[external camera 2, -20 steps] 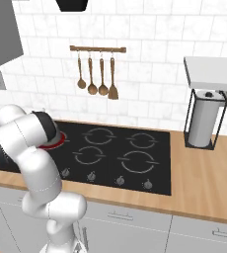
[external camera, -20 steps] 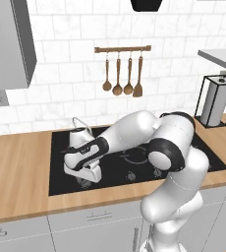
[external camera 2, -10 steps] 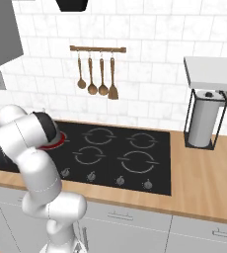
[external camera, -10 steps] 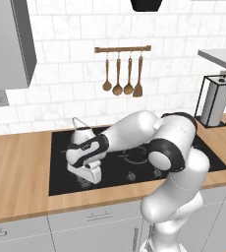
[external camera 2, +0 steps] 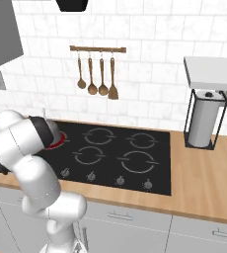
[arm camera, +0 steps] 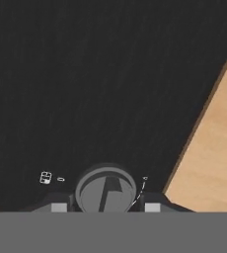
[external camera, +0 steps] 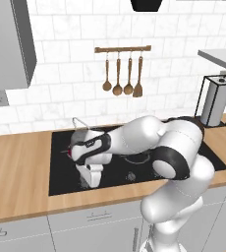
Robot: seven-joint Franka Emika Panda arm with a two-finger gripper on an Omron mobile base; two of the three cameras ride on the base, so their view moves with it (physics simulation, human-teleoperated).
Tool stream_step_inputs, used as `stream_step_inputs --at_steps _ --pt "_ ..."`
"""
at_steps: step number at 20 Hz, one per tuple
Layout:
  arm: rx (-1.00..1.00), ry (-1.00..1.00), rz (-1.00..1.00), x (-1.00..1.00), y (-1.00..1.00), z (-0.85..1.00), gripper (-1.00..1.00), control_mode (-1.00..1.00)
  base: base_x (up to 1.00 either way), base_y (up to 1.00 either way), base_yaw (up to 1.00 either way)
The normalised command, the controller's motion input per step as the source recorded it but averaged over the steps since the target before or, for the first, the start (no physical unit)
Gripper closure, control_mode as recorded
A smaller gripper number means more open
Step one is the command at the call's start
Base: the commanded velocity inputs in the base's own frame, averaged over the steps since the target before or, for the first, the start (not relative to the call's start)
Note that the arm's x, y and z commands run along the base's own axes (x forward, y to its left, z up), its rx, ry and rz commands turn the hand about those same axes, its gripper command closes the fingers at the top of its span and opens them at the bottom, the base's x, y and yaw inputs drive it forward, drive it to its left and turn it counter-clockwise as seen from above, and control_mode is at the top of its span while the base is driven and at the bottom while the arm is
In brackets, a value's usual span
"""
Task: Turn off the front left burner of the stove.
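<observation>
- Spanning the back of the room, a white tiled wall (external camera 2: 150,54) carries a wooden rail (external camera 2: 97,49) hung with wooden utensils (external camera 2: 96,74).
- A smooth wood-grain counter (external camera 2: 199,188) runs above grey cabinet fronts (external camera 2: 135,227).
- The stove (external camera 2: 135,148), a flat black glass rectangle with grey ring markings, is set into the counter, with small round knobs along its near edge.
- A wire holder with a paper roll (external camera 2: 203,118) stands on the counter, right of the stove.
- The back left burner (external camera 2: 57,141) glows red beside the arm's elbow.
- The gripper (arm camera: 105,207) is clenched around a round grey knob (arm camera: 105,190) near the stove's left front corner.
</observation>
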Motion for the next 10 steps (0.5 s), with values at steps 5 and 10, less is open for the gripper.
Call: stream_step_inputs --at_steps 5,10 --pt "0.06 0.02 -0.47 -0.17 -0.08 -0.24 1.00 -1.00 0.00 0.00 0.00" --pt "0.03 0.05 -0.56 0.01 -0.03 -0.22 1.00 -1.00 0.00 0.00 0.00"
